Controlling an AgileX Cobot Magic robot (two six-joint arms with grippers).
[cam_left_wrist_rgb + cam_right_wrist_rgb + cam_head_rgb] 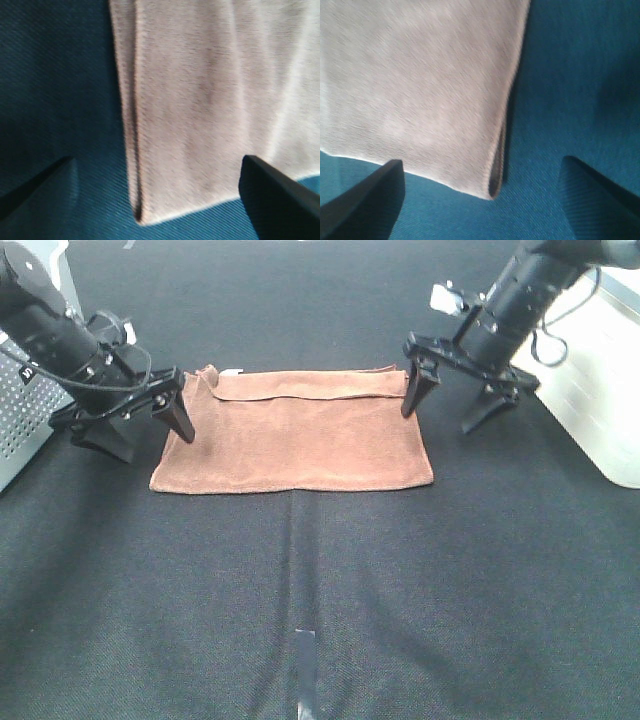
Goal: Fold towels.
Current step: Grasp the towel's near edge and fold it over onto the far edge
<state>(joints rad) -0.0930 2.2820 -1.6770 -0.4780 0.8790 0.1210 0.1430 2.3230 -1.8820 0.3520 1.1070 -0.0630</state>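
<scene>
The reddish-brown towel (pixel 295 435) lies flat on the dark table, folded once, with its loose edge along the far side and a small white tag (pixel 232 371) at the far left corner. My left gripper (pixel 150 440) stands open at the towel's left end, one finger over the cloth and the other on the table beside it. In the left wrist view the towel (pixel 200 100) and its folded corner lie between the spread fingers of the left gripper (pixel 157 165). My right gripper (pixel 440 420) is open at the towel's right end, straddling the edge. The right wrist view shows the towel (pixel 420 85) corner within the right gripper (pixel 480 162).
A grey perforated box (pixel 20 420) stands at the left edge and a white box (pixel 600 370) at the right edge. A strip of tape (pixel 305 660) marks the table in front of the towel.
</scene>
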